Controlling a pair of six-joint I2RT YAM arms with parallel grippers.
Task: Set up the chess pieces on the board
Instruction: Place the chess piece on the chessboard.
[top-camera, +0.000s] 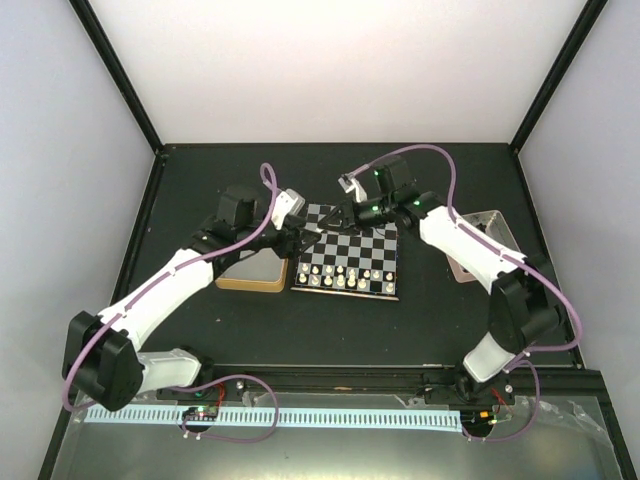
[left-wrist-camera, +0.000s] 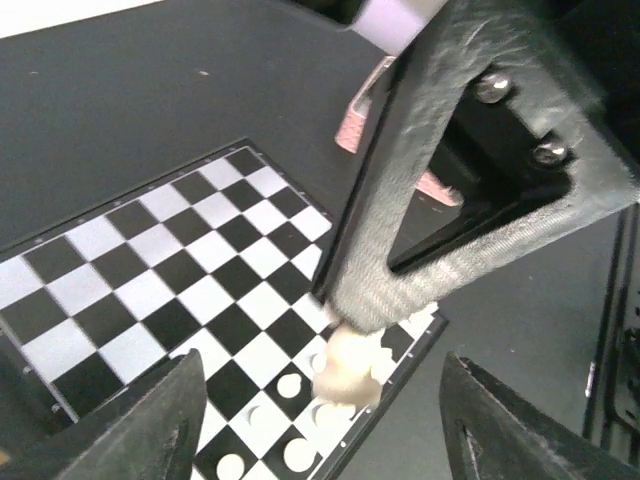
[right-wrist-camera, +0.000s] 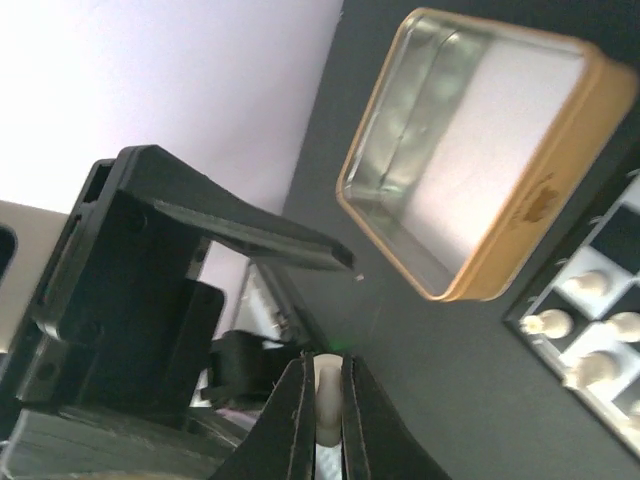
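The board (top-camera: 352, 250) lies mid-table, with cream-white chess pieces (top-camera: 345, 278) along its near rows. My right gripper (top-camera: 332, 224) is over the board's far left part. It is shut on one cream-white piece (right-wrist-camera: 327, 395), which also shows in the left wrist view (left-wrist-camera: 350, 368) under the right finger (left-wrist-camera: 400, 230). That piece hangs above the board (left-wrist-camera: 150, 280), between the open fingers of my left gripper (left-wrist-camera: 320, 385), which touch nothing. My left gripper (top-camera: 303, 241) is at the board's left edge. I see a few black pieces in a tin right of the board.
A gold-sided tin (top-camera: 250, 271) sits left of the board; in the right wrist view (right-wrist-camera: 480, 150) it looks empty. A pinkish-silver tin (top-camera: 482, 236) sits right of the board, and its edge shows in the left wrist view (left-wrist-camera: 368, 118). Both arms crowd the board's far left corner.
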